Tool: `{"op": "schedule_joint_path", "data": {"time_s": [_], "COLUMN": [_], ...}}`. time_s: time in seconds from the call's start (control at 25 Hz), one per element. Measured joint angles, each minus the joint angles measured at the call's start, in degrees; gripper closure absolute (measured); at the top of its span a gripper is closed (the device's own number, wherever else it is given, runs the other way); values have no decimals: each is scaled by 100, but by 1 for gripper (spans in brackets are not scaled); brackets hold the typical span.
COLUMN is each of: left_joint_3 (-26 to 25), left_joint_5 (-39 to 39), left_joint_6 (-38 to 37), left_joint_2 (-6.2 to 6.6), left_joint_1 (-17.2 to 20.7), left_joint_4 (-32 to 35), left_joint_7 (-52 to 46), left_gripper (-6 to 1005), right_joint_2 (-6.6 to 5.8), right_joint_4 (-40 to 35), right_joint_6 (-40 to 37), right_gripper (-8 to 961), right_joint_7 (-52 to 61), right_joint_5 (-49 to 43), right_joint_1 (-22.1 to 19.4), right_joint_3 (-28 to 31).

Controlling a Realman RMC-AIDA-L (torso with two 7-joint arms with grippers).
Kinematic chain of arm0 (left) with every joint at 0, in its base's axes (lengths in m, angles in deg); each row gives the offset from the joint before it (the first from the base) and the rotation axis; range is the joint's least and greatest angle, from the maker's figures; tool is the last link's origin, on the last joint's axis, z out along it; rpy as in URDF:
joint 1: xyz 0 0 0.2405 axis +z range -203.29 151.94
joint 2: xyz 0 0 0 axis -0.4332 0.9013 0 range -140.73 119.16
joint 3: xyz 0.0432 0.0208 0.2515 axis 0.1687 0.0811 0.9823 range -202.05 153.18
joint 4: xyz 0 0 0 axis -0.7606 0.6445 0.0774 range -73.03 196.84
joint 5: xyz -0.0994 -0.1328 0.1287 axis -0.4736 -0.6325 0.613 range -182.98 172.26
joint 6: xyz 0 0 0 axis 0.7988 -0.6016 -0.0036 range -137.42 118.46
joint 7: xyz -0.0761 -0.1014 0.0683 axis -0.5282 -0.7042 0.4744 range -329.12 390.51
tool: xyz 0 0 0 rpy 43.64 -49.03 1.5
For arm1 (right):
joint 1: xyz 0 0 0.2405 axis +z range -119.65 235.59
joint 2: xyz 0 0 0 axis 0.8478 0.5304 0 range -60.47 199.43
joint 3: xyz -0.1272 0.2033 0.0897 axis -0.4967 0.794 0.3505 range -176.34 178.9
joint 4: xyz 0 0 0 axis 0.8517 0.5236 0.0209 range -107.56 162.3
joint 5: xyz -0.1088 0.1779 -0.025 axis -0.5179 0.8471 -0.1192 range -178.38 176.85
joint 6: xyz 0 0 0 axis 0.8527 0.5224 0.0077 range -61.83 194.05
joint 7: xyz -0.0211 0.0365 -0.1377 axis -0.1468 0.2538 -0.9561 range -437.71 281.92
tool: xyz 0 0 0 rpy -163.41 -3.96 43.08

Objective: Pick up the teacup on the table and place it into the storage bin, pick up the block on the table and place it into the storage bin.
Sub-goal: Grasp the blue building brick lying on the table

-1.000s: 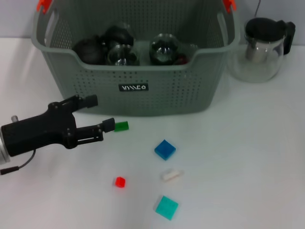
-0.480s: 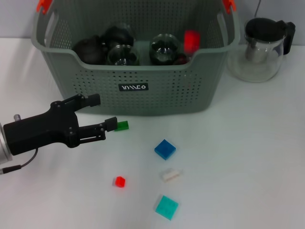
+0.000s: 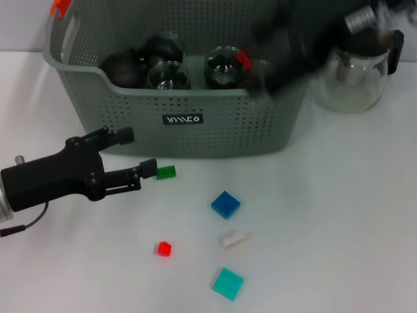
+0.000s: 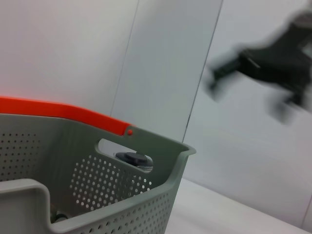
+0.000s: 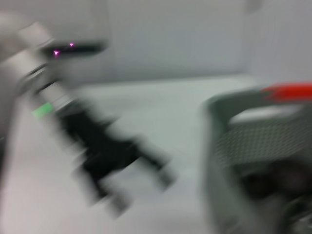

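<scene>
The right gripper (image 3: 293,55) has swept in, a blur at upper right over the storage bin (image 3: 182,124); its opening cannot be told. Lower left, the left gripper (image 3: 137,156) stands open, well above the table.

Right tool (image 3: 287,49) is a dark motion smear over the storage bin's (image 3: 182,120) right rim, fingers unreadable. It hides the bin's right handle clip and part of the glass teapot (image 3: 355,81). Right wrist view wholly blurred.
</scene>
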Motion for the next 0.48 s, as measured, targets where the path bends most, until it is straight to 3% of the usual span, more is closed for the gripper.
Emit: {"op": "schedule_joint_path", "data": {"time_s": [0.2, 0.4, 0.48], "left_joint_3": [-7, -13, -13], "left_joint_5": [3, 4, 0], "left_joint_6": [5, 22, 39], "left_joint_2": [16, 33, 36], "left_joint_1": [5, -3, -16], "left_joint_4": [6, 9, 5], "left_joint_7": [18, 14, 13], "left_gripper": [80, 81, 81], "right_joint_2": [152, 509, 548], "right_joint_4": [231, 782, 1136], "right_joint_6": [-924, -735, -394], "right_gripper": [17, 5, 5], "right_joint_7": [-211, -42, 171], "right_joint_5": [-312, -1064, -1078], "right_joint_1": [-206, -217, -164], "right_joint_3": [-364, -1149, -1672]}}
